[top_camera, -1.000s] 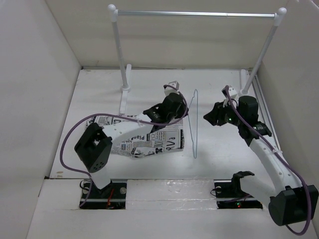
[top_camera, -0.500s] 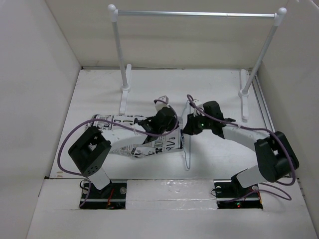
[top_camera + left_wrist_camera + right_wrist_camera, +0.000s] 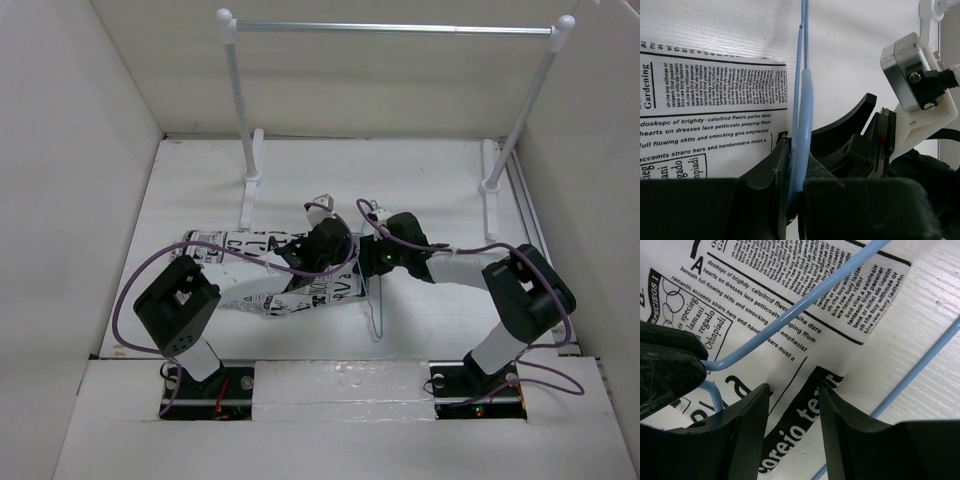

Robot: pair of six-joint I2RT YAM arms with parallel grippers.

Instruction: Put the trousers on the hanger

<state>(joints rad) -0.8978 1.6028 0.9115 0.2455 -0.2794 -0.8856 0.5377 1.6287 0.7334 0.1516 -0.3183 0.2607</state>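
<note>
Your left gripper (image 3: 799,165) is clamped shut on the thin pale blue wire hanger (image 3: 810,299), pinching it at a bend of the frame, so the triangle is held upright above the white table (image 3: 920,305). One wire arm of the hanger crosses the soft white trousers printed with black newspaper text (image 3: 765,285). The trousers lie spread to the left of centre with their right end under that wire. Just to the right, your right gripper (image 3: 795,395) stands with its jaws apart, straddling the black-banded edge of the trousers but not yet pinching it. That looks like the set-up for a grab: close on this edge, then draw the cloth through the frame while the left side anchors it.
</note>
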